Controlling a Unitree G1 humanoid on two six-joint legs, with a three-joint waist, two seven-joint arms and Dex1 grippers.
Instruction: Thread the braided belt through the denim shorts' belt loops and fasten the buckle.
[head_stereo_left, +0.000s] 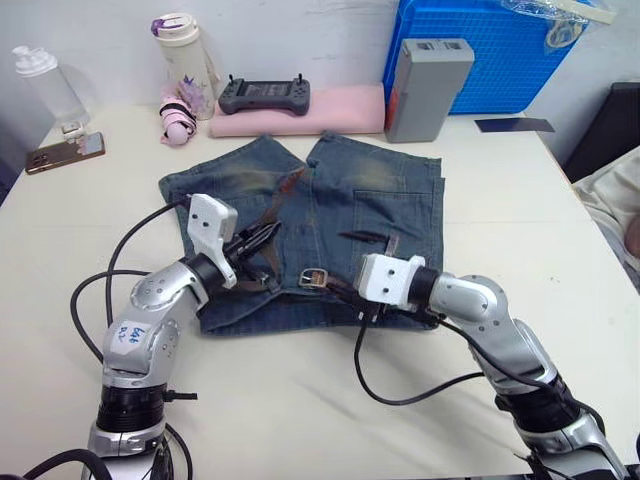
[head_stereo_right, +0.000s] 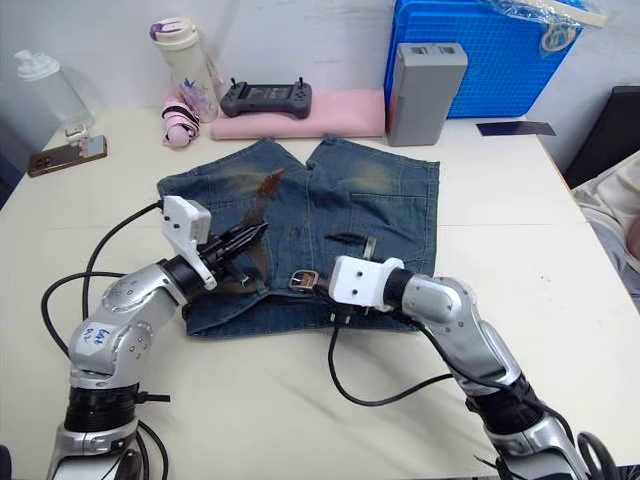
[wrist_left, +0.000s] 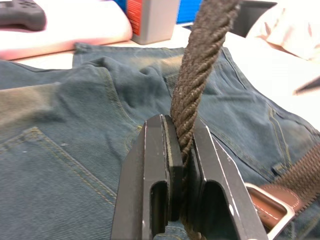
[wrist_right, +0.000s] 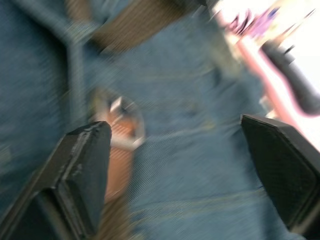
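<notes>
The denim shorts (head_stereo_left: 385, 205) lie flat mid-table, waistband toward me. The braided belt (head_stereo_left: 282, 198) rises from my left gripper (head_stereo_left: 262, 238) and slants across the left leg to its tip. In the left wrist view both fingers (wrist_left: 160, 165) are shut on the belt (wrist_left: 200, 65). The buckle (head_stereo_left: 313, 277) rests on the waistband between my two grippers, seen also as the buckle (wrist_left: 272, 210). My right gripper (head_stereo_left: 345, 293) hovers just right of it, open, with the buckle (wrist_right: 122, 127) near one fingertip (wrist_right: 85, 160). The belt loops are too blurred to pick out.
A pink pad (head_stereo_left: 330, 110) with a black controller (head_stereo_left: 264, 96) lies behind the shorts, beside a grey box (head_stereo_left: 428, 88) and a blue crate (head_stereo_left: 480, 50). Bottles (head_stereo_left: 187, 55) and a phone (head_stereo_left: 65, 153) sit far left. A person's sleeve (head_stereo_left: 615, 200) shows at the right edge.
</notes>
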